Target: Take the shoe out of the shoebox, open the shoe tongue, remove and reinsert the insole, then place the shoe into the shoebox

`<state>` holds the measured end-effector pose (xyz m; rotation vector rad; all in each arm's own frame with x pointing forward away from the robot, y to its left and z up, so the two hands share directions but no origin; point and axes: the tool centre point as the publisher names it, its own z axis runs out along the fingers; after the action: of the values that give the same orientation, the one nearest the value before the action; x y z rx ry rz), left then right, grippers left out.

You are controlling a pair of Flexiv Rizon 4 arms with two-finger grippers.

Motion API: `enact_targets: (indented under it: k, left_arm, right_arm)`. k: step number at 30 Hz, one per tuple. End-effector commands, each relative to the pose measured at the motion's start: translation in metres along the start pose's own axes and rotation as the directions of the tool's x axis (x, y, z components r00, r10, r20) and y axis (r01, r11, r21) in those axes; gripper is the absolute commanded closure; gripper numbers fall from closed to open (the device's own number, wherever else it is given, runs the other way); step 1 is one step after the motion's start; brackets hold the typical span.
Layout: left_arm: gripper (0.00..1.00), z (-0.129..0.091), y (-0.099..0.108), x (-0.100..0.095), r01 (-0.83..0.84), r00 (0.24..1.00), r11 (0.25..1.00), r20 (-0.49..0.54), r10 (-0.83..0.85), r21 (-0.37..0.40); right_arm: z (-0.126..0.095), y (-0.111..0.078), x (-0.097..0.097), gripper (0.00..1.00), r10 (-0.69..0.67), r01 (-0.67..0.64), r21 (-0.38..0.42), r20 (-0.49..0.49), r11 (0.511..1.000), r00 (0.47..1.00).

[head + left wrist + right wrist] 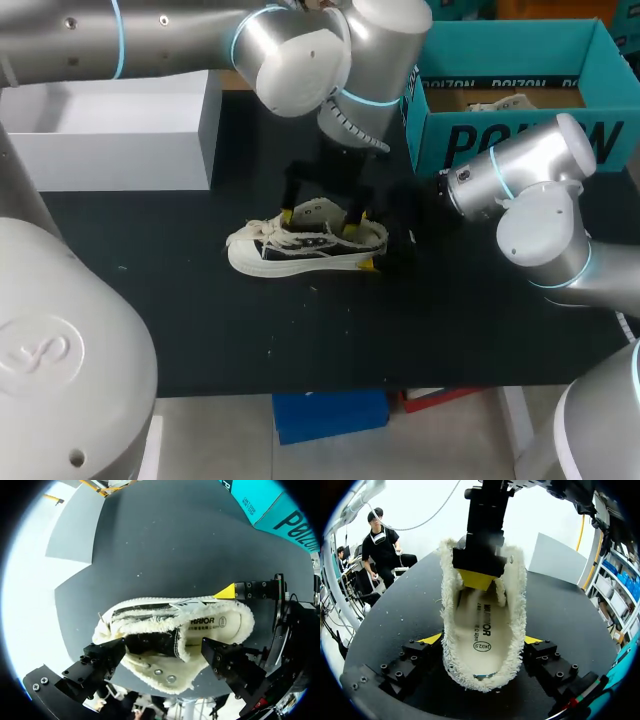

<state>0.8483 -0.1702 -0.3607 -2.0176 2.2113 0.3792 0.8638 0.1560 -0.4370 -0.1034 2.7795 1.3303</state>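
HEAD VIEW: The black table (200,330) fills the frame. Your left arm (150,35) comes in from the upper left and your right arm (540,200) from the right edge. A white box (110,130) sits at upper left. The teal shoebox (425,120) sits at upper right, open side up. The shoe (300,250) is out of the shoebox and stands on its sole at the centre of the frame, toe to the left, heel to the right.

Your left gripper (324,214) hangs directly over the shoe with its fingers spread wide along the shoe's length, clasping nothing. The right wrist view shows one yellow-tipped finger (476,577) down in the shoe's mouth; the other stands nearer the toe end.

Your right gripper (481,639) meets the shoe at the heel, one finger against each side, grasping it. The insole (482,630) lies flat inside the shoe, under the left gripper's lowered finger.
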Motion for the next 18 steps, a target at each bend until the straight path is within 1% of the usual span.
enact_targets:
  k: [1,10,14,15,16,17,18]
  left_arm:
    - [0.00,0.005,-0.003,0.007,0.000,0.999,1.000,0.035,0.000,-0.007]
    - [0.00,0.012,-0.002,0.004,-0.015,0.993,1.000,0.118,0.018,-0.024]
    - [0.00,0.015,-0.002,0.002,-0.018,0.992,0.999,0.126,0.021,-0.031]
    - [0.09,0.015,-0.002,0.001,-0.018,0.992,0.999,0.127,0.022,-0.032]
    - [0.28,0.015,-0.002,0.001,-0.020,0.991,0.999,0.128,0.024,-0.034]
    - [0.51,0.015,-0.002,0.001,-0.021,0.991,0.999,0.130,0.026,-0.035]
    - [0.61,0.014,-0.001,0.000,-0.024,0.991,0.999,0.135,0.028,-0.036]
  right_arm:
    - [0.004,-0.001,-0.002,1.00,0.001,-0.001,0.001,0.001,1.000,1.000]
    - [0.004,-0.001,-0.002,1.00,0.001,-0.001,0.001,0.001,1.000,1.000]
    - [0.004,-0.001,-0.002,1.00,0.001,-0.001,0.001,0.001,1.000,1.000]
    - [0.004,-0.001,-0.002,1.00,0.001,-0.001,0.001,0.001,1.000,1.000]
    - [0.004,-0.001,-0.002,1.00,0.001,-0.001,0.001,0.001,1.000,1.000]
    - [0.004,-0.001,-0.002,1.00,0.001,-0.001,0.001,0.001,1.000,1.000]
    - [0.004,-0.001,-0.002,1.00,0.001,-0.001,0.001,0.001,1.000,1.000]
